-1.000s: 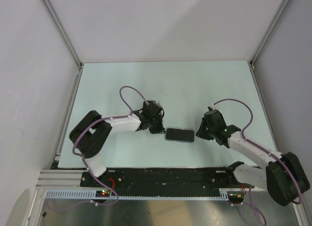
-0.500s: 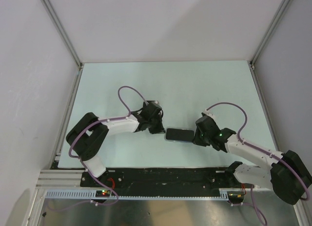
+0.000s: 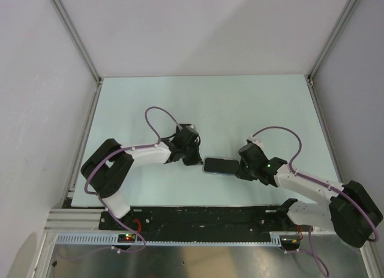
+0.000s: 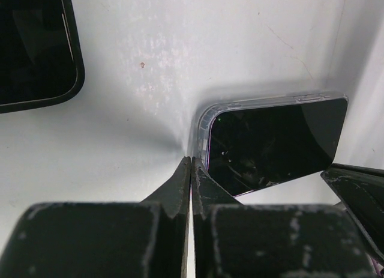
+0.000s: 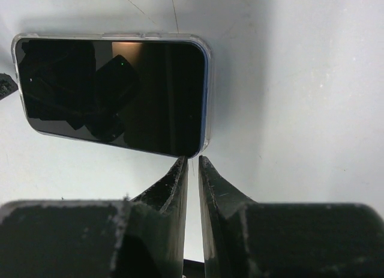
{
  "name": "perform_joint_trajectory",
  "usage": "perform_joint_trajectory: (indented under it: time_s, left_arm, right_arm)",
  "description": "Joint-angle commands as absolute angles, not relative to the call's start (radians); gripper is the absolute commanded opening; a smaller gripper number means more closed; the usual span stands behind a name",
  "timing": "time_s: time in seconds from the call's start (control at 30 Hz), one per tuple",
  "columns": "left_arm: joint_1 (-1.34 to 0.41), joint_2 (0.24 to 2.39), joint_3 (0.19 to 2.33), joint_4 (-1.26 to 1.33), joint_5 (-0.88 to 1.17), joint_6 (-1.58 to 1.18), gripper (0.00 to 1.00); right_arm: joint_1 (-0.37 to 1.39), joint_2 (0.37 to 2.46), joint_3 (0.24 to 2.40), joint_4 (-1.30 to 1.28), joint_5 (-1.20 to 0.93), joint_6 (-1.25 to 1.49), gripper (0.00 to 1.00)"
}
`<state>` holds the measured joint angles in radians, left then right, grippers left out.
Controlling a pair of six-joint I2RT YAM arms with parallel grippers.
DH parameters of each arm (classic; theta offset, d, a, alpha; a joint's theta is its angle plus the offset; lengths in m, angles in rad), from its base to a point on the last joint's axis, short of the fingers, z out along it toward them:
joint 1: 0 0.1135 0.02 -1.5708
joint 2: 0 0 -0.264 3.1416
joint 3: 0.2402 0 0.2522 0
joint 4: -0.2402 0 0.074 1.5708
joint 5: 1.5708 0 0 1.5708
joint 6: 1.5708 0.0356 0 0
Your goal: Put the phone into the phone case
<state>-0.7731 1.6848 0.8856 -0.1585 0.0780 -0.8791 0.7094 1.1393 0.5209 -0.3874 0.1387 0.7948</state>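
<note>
**Phone [image 3: 221, 166] sits in case [image 4: 203, 117] on desk [image 3: 240, 110]**

It lies flat, screen up, near the front of the desk, between my 2 arms. The clear rim shows around its ends and far side. My left hand [image 4: 191, 164] is pressed together and holds nothing, with its tips low at the desk, just beside the phone's left end. My right hand [image 5: 192, 163] has its fingers slightly spread with nothing between them. Its tips are at the phone's near right corner, and I cannot tell whether they touch it. A second phone [image 4: 36, 50], black, lies apart at the edge of my left wrist view.
</note>
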Motion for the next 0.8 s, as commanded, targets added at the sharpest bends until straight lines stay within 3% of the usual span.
perform_joint_trajectory:
  time_s: [0.0,0.77]
  left_arm:
    - [-0.778,1.641,0.878,-0.138,0.064,-0.863,0.02]
    - [-0.792,1.609,0.843,-0.137,0.054,-0.87,0.02]
  right_arm:
    - [0.717,1.109,0.522,-0.39,0.208,0.815,0.17]
    - [0.737,1.135,0.554,-0.393,0.267,0.806,0.18]
